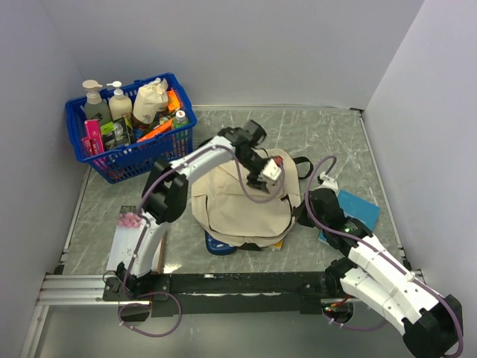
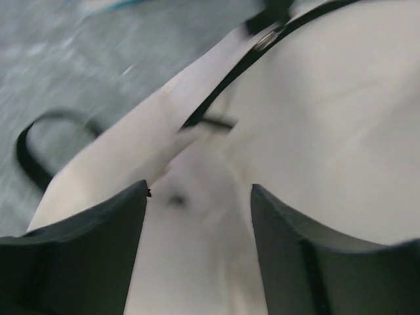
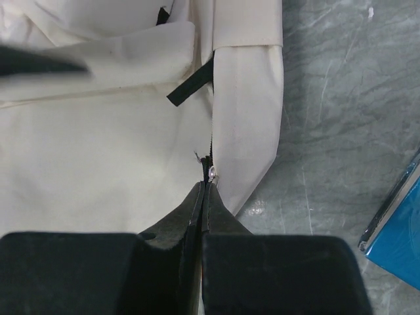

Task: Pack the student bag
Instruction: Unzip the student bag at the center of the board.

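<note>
The student bag (image 1: pixel 238 201), cream fabric with black straps, lies in the middle of the table. My left gripper (image 1: pixel 270 173) hovers over its far right part. In the left wrist view it (image 2: pixel 199 193) stands open just above the cream fabric (image 2: pixel 328 131), which fills the gap between the jaws, with a black zipper line (image 2: pixel 223 92) beyond. My right gripper (image 1: pixel 305 212) is at the bag's right side. In the right wrist view it (image 3: pixel 205 187) is shut, its tips pinching the zipper pull (image 3: pixel 211 172) at the end of the bag's side zipper.
A blue basket (image 1: pixel 130 127) full of bottles stands at the back left. A blue book (image 1: pixel 359 209) lies right of the bag, also seen in the right wrist view (image 3: pixel 400 243). Another book (image 1: pixel 130 237) lies by the left arm's base. Something blue (image 1: pixel 220 245) sticks out under the bag's near edge.
</note>
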{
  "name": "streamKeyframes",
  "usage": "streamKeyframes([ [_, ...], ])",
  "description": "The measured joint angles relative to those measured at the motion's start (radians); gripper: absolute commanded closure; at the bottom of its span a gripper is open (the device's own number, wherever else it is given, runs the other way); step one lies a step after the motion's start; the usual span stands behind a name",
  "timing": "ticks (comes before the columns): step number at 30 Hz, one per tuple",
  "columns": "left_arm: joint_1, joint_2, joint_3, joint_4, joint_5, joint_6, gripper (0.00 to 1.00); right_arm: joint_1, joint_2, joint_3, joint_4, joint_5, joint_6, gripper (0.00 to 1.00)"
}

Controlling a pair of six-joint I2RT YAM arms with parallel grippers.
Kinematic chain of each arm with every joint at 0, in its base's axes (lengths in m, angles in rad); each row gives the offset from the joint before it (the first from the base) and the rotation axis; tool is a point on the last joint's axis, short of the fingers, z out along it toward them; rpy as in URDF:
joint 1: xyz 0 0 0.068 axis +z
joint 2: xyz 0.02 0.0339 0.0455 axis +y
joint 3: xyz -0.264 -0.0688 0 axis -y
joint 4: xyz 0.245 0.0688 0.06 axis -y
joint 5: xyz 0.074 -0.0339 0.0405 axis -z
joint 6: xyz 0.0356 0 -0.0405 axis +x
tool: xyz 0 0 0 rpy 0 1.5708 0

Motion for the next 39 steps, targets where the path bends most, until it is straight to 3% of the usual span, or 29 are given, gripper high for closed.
streamKeyframes([
  [6,-0.113,0.047,0.057,-0.098,0.049,0.126,0.27,0.0,-0.031,0.0,0.022,-0.002,0.004,1.0],
  [13,-0.139,0.1,0.102,-0.105,0.071,0.155,0.28,0.0,-0.031,0.0,0.049,-0.025,-0.003,1.0],
  [16,-0.144,0.135,0.13,-0.103,0.071,0.157,0.33,0.0,-0.031,0.0,0.06,-0.038,-0.01,1.0],
  [19,-0.154,0.159,0.134,-0.083,0.064,0.145,0.49,0.0,-0.031,0.0,0.076,-0.048,-0.021,1.0],
  [20,-0.159,0.163,0.134,-0.072,0.058,0.141,0.61,0.0,-0.032,0.0,0.079,-0.05,-0.023,1.0],
  [22,-0.166,0.171,0.134,-0.046,0.05,0.131,0.72,0.0,-0.032,0.0,0.081,-0.051,-0.029,1.0],
  [24,-0.172,0.174,0.134,-0.012,0.04,0.112,0.99,0.0,-0.033,0.0,0.081,-0.053,-0.032,1.0],
  [32,-0.173,0.172,0.094,0.168,-0.046,-0.021,0.99,0.0,-0.089,0.0,0.056,-0.033,-0.042,1.0],
  [39,-0.154,0.18,0.132,0.293,-0.209,-0.138,0.99,0.0,-0.151,-0.001,-0.006,-0.005,-0.023,1.0],
])
